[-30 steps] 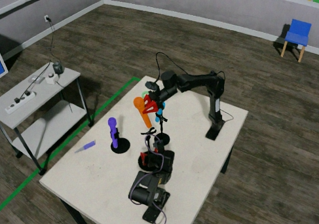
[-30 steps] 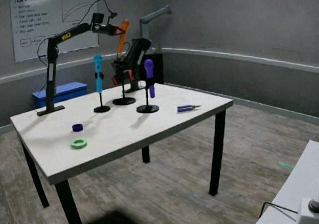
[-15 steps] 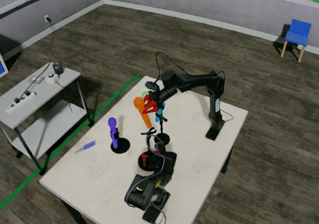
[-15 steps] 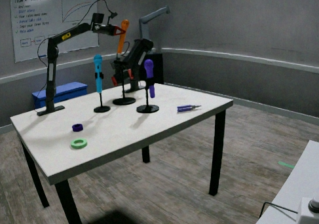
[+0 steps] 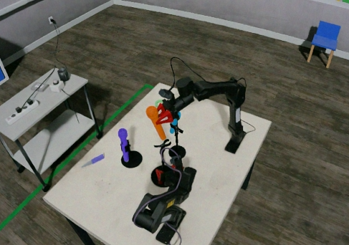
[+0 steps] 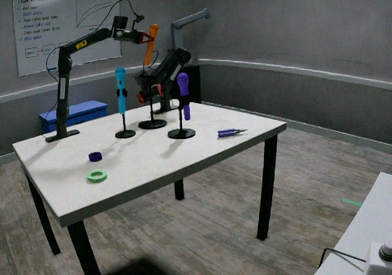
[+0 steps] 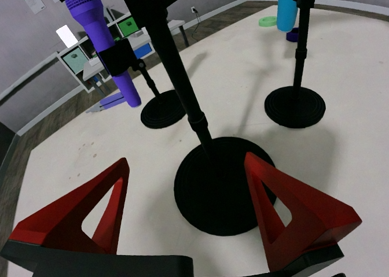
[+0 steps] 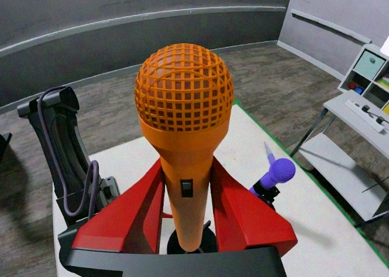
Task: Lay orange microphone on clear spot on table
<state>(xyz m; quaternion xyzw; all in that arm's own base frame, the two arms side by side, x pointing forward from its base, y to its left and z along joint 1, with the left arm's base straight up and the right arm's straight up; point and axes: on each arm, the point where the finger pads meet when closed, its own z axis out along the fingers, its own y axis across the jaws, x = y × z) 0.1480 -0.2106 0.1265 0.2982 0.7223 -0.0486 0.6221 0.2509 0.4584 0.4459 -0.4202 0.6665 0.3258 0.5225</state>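
Observation:
My right gripper point(image 8: 187, 161) point(image 6: 150, 38) is shut on the orange microphone point(image 5: 152, 112) point(image 6: 150, 50) point(image 8: 185, 117), held nearly upright in the air, head up. Its lower end shows just above the empty holder point(image 5: 162, 144) in the top and exterior views. That holder's stand point(image 6: 152, 124) point(image 7: 223, 217) is upright. My left gripper point(image 7: 186, 161) point(image 6: 150, 94) is open short of this stand's pole, not closed on it. The purple microphone point(image 5: 122, 137) point(image 6: 183, 85) point(image 7: 97, 32) and the blue microphone point(image 6: 121, 92) point(image 7: 285, 10) sit in holders on upright stands.
Purple-handled pliers point(image 5: 98, 158) point(image 6: 227, 133) lie beyond the purple microphone's stand point(image 5: 134, 162) point(image 6: 181, 136). A green ring point(image 6: 96, 180) and a dark purple ring point(image 6: 95, 158) lie on the table point(image 6: 137, 161) on the blue microphone's side. The arms stand at the opposite long edge.

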